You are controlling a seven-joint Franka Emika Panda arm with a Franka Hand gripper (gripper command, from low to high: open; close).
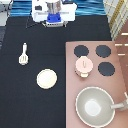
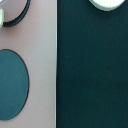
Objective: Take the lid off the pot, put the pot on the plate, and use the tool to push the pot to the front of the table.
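Much bare table (image 1: 30,100) separates the gripper (image 1: 54,21) — wide open — from the pot (image 1: 83,66) near the stove's (image 1: 71,75) edge.

Blue striped surface (image 1: 20,7) behind the tabletop; pale wooden furniture (image 1: 120,17) beside.

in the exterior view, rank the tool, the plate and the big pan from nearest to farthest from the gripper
The gripper hangs at the exterior view's top, above the table.
1. The tool, toward the view's left, on the table.
2. The plate, lower, near the middle of the table.
3. The big pan, at the bottom right, on the stove panel.
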